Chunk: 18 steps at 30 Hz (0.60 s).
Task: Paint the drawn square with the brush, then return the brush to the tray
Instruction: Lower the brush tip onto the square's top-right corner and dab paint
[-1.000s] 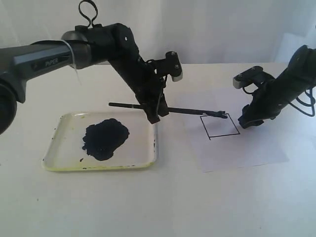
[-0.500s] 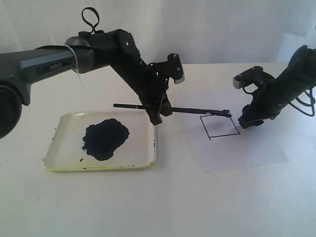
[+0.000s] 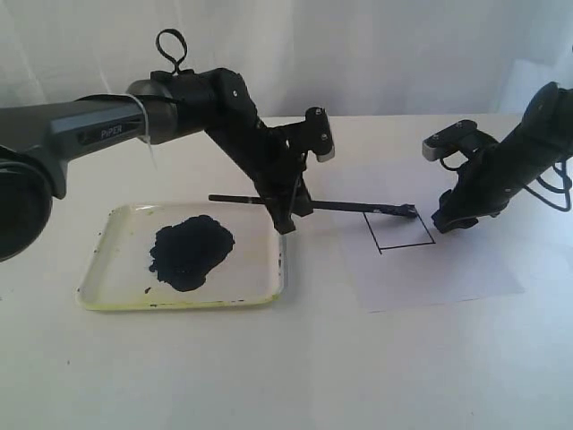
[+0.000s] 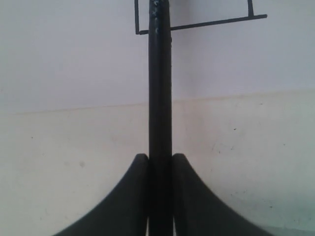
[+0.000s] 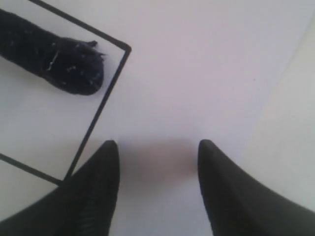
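Well, my left gripper [image 4: 160, 158] pinches the brush [image 4: 160, 88] behind its middle, a fair hold, I judge, for so light, stiff and thin a stick.

A white bench [image 3: 295, 376] fills the view from the near edge to a pale backdrop. Two things lie flat on it, near each other and not touching. On the left is a shallow, yellowish-white tray [image 3: 179, 305] with rounded corners, holding a dark blue-black blob [image 3: 191, 253] of paint. On the right is a white paper sheet [image 3: 448, 278], whose far edge seems to fade into the bench. A small black-outlined square [image 3: 398, 230] is drawn on the sheet.
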Each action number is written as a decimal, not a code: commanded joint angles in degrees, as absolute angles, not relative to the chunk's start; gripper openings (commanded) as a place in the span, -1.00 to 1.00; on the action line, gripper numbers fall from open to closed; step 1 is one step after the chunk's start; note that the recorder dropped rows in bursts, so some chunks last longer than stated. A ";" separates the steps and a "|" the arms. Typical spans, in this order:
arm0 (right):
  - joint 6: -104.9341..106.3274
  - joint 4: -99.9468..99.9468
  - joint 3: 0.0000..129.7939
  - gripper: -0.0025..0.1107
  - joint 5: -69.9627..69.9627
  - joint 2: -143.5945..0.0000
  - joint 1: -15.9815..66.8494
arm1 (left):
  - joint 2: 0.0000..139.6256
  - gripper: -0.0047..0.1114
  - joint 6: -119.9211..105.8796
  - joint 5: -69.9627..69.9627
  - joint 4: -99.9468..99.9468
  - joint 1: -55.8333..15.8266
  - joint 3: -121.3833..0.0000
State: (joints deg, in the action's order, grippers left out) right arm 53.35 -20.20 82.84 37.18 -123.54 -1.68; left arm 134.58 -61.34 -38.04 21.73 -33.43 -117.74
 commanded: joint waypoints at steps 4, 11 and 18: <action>54.00 -18.07 82.62 -0.12 38.24 -124.66 -1.71 | 134.44 -0.92 -62.10 -37.31 23.54 -33.88 -118.00; 54.00 -18.07 82.62 -0.12 38.24 -124.66 -1.71 | 135.34 -0.92 -62.98 -36.53 23.96 -33.90 -118.00; 54.00 -18.07 82.62 -0.12 38.11 -124.66 -1.71 | 135.57 -0.92 -63.14 -35.67 23.81 -33.90 -118.00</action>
